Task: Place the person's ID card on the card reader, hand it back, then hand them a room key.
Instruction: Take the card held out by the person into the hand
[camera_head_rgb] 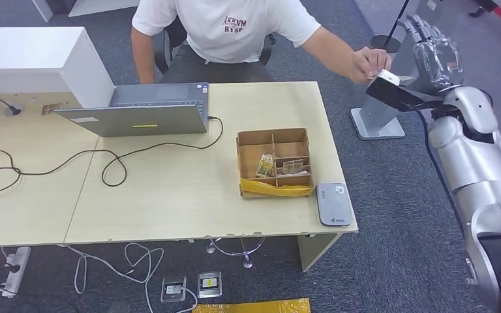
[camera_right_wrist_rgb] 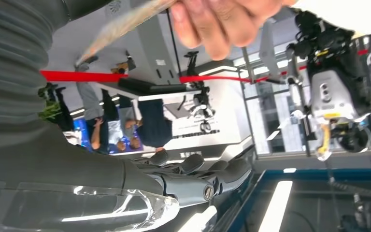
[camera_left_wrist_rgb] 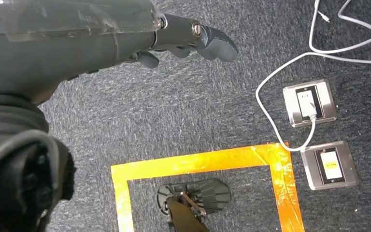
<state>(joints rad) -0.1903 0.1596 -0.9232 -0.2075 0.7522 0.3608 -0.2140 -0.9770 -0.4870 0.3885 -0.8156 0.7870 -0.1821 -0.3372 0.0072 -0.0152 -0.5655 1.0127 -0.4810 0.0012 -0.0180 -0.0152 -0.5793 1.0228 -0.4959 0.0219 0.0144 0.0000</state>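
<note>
right hand (camera_head_rgb: 434,55) raised with fingers apart, person's hand (camera_head_rgb: 370,64) beside it, cards in cardboard box (camera_head_rgb: 274,163)

Card reader (camera_head_rgb: 334,204) — right of box (camera_head_rgb: 274,162)

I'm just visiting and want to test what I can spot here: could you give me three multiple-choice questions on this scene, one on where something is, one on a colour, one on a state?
1. Where does the card reader lie?
A. On the laptop
B. At the table's near right corner, beside the cardboard box
C. On the floor

2. What colour is the tape on the carpet?
A. Blue
B. White
C. Orange-yellow

3. How is the laptop on the table?
A. Open, with a cable plugged in
B. Folded shut
C. Held by the person

Answers: 1 B, the grey reader rests by the box at that corner. 2 C, the left wrist view shows orange-yellow strips. 3 A, its lid stands up and a black cable runs to its side.
</note>
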